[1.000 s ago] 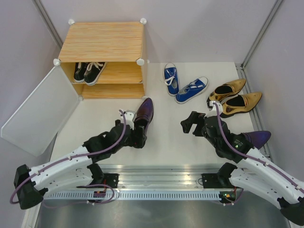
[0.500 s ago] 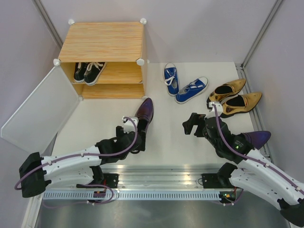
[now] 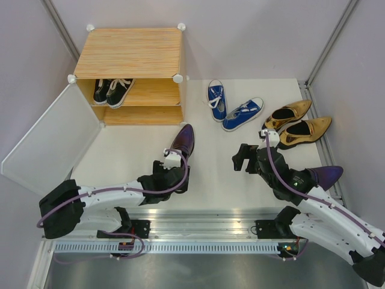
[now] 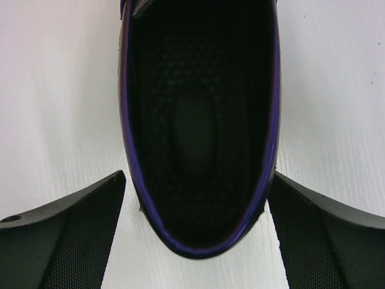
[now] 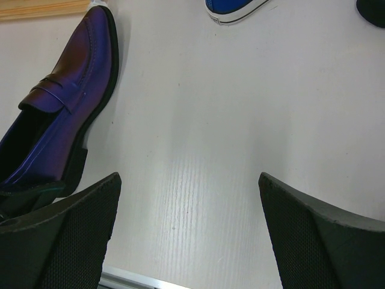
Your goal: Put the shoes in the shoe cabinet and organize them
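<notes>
One purple shoe (image 3: 183,139) lies mid-table, toe pointing at the shoe cabinet (image 3: 129,54). My left gripper (image 3: 178,170) is open at its heel end. In the left wrist view the black fingers (image 4: 72,235) stand on either side of the shoe's heel opening (image 4: 195,132), with a gap on each side. My right gripper (image 3: 242,158) is open over bare table, nothing between its fingers (image 5: 66,223). The other purple shoe (image 3: 328,174) lies far right, partly behind the right arm. Black sneakers (image 3: 112,90) sit on the cabinet's upper shelf. Blue sneakers (image 3: 231,107) and gold heels (image 3: 298,123) lie to the cabinet's right.
The cabinet's pale door (image 3: 51,139) hangs open to the left, over the table's left side. Grey walls close in on three sides. The right wrist view shows the purple shoe (image 5: 66,102) at left and a blue sneaker's toe (image 5: 231,9) at the top edge.
The left arm has moved lower, and its gripper has come down around the purple shoe's heel. The right arm has barely shifted. Both grippers stay open.
</notes>
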You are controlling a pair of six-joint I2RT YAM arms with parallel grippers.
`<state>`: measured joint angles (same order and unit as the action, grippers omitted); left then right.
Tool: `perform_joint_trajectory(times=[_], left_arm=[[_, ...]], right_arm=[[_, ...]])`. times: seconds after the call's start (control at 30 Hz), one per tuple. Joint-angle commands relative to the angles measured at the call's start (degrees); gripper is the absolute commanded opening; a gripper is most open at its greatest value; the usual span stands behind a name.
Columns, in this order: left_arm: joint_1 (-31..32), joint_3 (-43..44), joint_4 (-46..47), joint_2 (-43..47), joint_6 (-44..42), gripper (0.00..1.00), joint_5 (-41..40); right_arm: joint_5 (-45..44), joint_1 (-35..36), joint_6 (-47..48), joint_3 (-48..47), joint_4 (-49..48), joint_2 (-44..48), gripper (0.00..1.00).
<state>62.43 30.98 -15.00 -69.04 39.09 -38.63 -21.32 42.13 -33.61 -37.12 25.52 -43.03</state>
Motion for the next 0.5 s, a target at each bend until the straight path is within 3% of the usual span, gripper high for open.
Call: perform_joint_trajectory(times=[0.0,0.23,0.47], left_arm=[[-1.2,-1.4,8.0,-1.0,-2.1,0.99,1.1],[-4.6,-2.7,14.4,-5.2,-3.5,0.99,6.9],[-6.4,-2.8,16.8,-9.1,-4.6,0.99,7.3]], right_arm=[[0.4,-0.7,1.5,0.1,-2.7,-0.4,0.98],[1.5,-2.3,1.8,0.6,-3.4,-0.7,0.98],[2.4,-3.2,1.8,0.8,-3.7,-1.0,0.98]])
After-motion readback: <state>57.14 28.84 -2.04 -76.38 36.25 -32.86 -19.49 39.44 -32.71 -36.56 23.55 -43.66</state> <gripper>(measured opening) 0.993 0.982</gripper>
